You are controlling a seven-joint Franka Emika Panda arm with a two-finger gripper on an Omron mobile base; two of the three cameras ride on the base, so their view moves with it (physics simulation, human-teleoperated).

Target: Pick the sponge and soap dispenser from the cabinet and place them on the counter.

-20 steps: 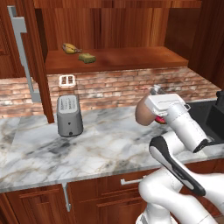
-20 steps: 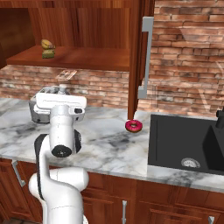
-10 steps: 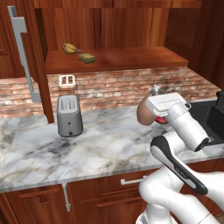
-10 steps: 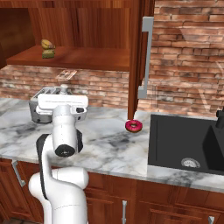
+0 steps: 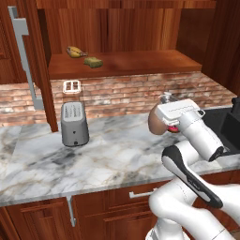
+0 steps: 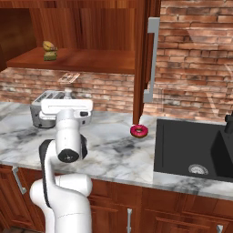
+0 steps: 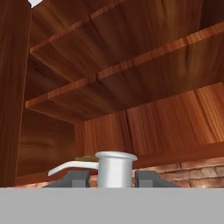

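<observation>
In the left base view, the gripper [image 5: 161, 123] holds the soap dispenser [image 5: 156, 123] above the counter [image 5: 108, 157], right of the toaster [image 5: 74, 123] with wide bare marble between them. The sponge [image 5: 94, 62] lies on the cabinet [image 5: 122, 61] shelf just beside the banana [image 5: 74, 51], near the shelf's front edge.

In the right base view, the arm stands over the counter's front edge; the doughnut [image 6: 139, 131] sits apart, near the sink [image 6: 193, 150].

In the hand view, the jaws pinch the dispenser below its pump top, with the fingertips [image 7: 75, 178] flanking it.
</observation>
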